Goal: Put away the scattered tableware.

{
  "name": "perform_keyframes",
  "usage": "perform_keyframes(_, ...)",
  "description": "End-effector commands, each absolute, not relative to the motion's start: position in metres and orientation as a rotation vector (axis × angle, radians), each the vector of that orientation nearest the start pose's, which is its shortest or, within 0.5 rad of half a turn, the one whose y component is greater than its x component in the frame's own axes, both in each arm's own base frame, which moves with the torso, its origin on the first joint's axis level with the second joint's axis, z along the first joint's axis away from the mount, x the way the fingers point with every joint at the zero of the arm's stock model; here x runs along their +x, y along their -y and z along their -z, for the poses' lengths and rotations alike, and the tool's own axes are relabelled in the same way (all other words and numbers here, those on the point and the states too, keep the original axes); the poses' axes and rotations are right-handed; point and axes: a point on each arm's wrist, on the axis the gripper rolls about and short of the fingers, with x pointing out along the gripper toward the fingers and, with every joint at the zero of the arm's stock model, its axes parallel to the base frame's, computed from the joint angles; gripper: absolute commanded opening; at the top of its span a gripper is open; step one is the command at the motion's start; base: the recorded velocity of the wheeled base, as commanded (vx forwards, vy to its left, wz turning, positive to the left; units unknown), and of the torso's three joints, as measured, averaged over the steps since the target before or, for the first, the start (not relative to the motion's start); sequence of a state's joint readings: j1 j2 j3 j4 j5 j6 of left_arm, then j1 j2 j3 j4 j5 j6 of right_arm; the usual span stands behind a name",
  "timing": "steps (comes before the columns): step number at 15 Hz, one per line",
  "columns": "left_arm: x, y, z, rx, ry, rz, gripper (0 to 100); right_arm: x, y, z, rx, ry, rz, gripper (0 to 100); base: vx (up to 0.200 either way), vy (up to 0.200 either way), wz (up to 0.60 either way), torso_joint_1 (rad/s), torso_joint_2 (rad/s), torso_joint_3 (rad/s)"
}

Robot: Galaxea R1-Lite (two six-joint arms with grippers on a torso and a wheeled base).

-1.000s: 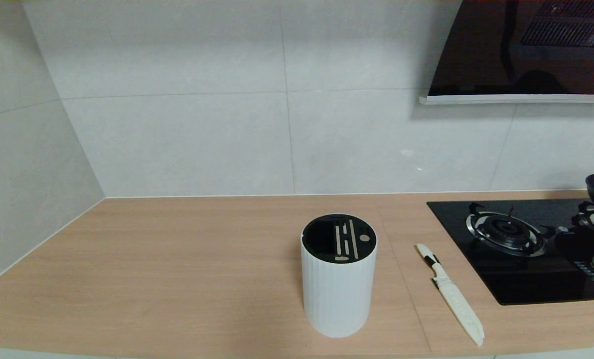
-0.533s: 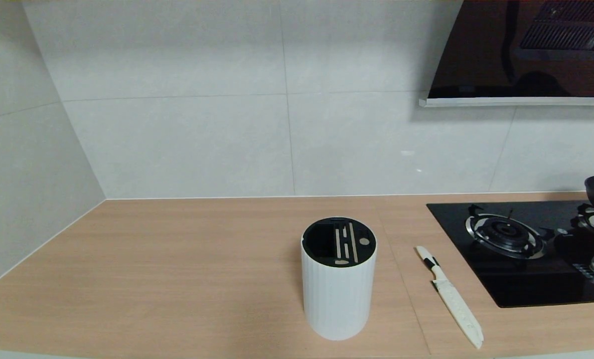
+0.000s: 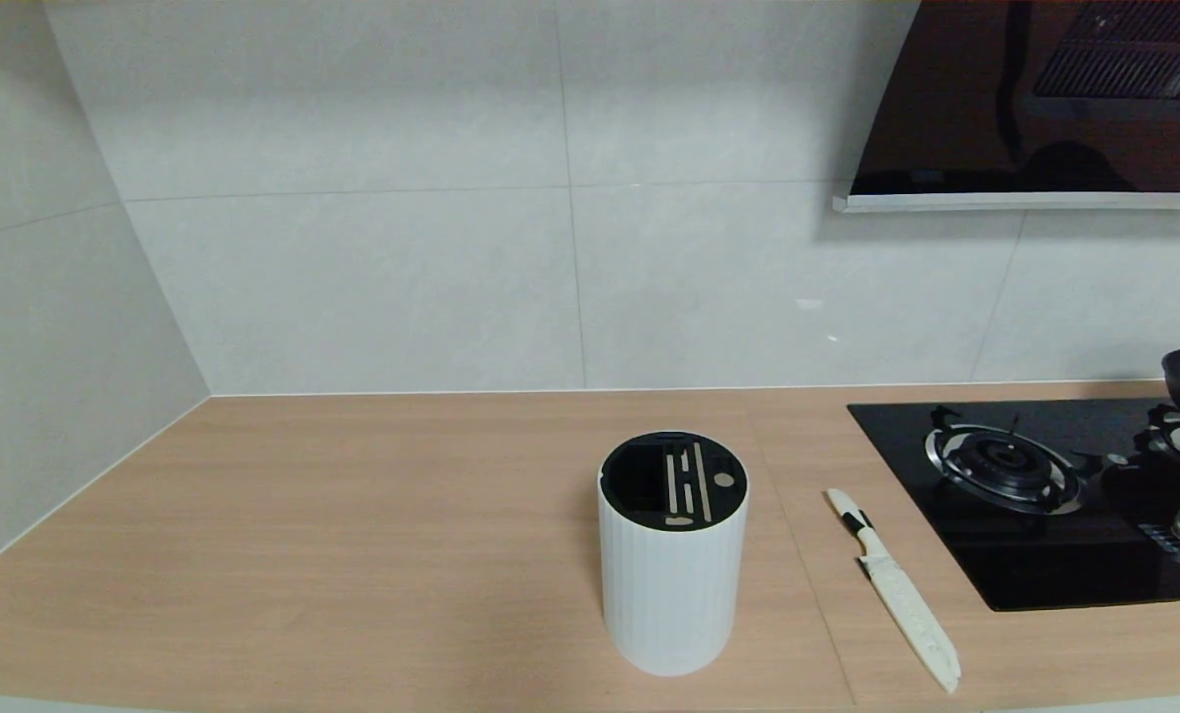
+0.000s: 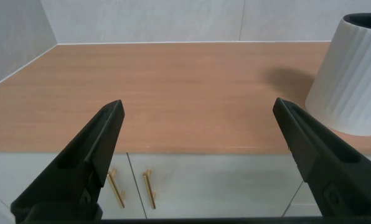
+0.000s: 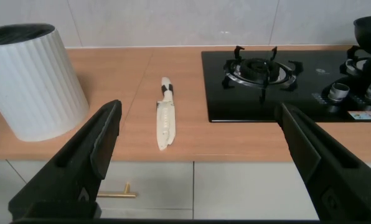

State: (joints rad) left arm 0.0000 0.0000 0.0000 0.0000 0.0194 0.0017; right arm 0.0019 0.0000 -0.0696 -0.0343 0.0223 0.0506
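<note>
One piece of tableware lies loose: a slim cream-white knife with a black band on its handle (image 3: 892,584), flat on the light wooden counter (image 3: 352,515), between the white ribbed cylindrical holder with a black slotted top (image 3: 671,574) and the black glass gas hob (image 3: 1006,564), touching neither. Its handle points to the tiled wall and its blade to the counter's front edge. I judge it to be light and stiff, with a smooth handle that may slip, and because it lies so flat, the fingers must close across it from the sides. The best place to hold seems the handle near the black band, not the thin blade, which may be sharp or brittle. The left gripper (image 4: 198,115) has its jaws spread wide and holds nothing; the right gripper (image 5: 199,112), facing the knife, is equally wide apart and empty.
</note>
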Motion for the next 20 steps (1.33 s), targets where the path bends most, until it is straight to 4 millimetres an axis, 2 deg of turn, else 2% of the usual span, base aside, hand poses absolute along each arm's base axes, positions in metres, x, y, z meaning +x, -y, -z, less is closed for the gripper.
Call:
perform_keyframes(1,-0.023,0.0,-0.075,0.002,0.0,-0.02,100,-0.033,-0.002,-0.121,0.083,0.095,-0.113,100,0.0,0.0,0.0,0.0,0.0,0.0)
perform_keyframes(3,-0.023,0.0,-0.075,0.002,0.0,-0.02,100,-0.02,-0.005,-0.133,0.09,-0.034,-0.223,100,0.0,0.0,0.0,0.0,0.0,0.0)
perform_keyframes(5,-0.023,0.0,-0.075,0.002,0.0,-0.02,100,0.004,-0.006,-0.151,0.107,-0.169,-0.261,100,0.0,0.0,0.0,0.0,0.0,0.0)
perform_keyframes(6,-0.023,0.0,-0.075,0.002,0.0,-0.02,100,0.012,-0.006,-0.155,0.112,-0.209,-0.26,100,0.0,0.0,0.0,0.0,0.0,0.0)
perform_keyframes(7,-0.023,0.0,-0.075,0.002,0.0,-0.02,100,0.039,-0.006,-0.163,0.115,-0.329,-0.257,100,0.0,0.0,0.0,0.0,0.0,0.0)
perform_keyframes(8,-0.023,0.0,-0.075,0.002,0.0,-0.02,100,0.047,-0.006,-0.165,0.101,-0.362,-0.261,100,0.0,0.0,0.0,0.0,0.0,0.0)
perform_keyframes(9,-0.023,0.0,-0.075,0.002,0.0,-0.02,100,0.078,-0.008,-0.172,0.092,-0.457,-0.271,100,0.0,0.0,0.0,0.0,0.0,0.0)
perform_keyframes(11,-0.023,0.0,-0.075,0.002,0.0,-0.02,100,0.116,-0.013,-0.173,0.092,-0.563,-0.293,100,0.0,0.0,0.0,0.0,0.0,0.0)
perform_keyframes(13,-0.023,0.0,-0.075,0.002,0.0,-0.02,100,0.151,-0.023,-0.166,0.08,-0.62,-0.333,100,0.0,0.0,0.0,0.0,0.0,0.0)
perform_keyframes(14,-0.023,0.0,-0.075,0.002,0.0,-0.02,100,0.157,-0.025,-0.163,0.076,-0.628,-0.332,100,0.0,0.0,0.0,0.0,0.0,0.0)
perform_keyframes(15,-0.023,0.0,-0.075,0.002,0.0,-0.02,100,0.185,-0.031,-0.151,0.063,-0.637,-0.318,100,0.0,0.0,0.0,0.0,0.0,0.0)
perform_keyframes(16,-0.023,0.0,-0.075,0.002,0.0,-0.02,100,0.2,-0.032,-0.142,0.053,-0.641,-0.291,100,0.0,0.0,0.0,0.0,0.0,0.0)
perform_keyframes(20,-0.023,0.0,-0.075,0.002,0.0,-0.02,100,0.238,-0.047,-0.106,0.008,-0.679,-0.26,100,0.0,0.0,0.0,0.0,0.0,0.0)
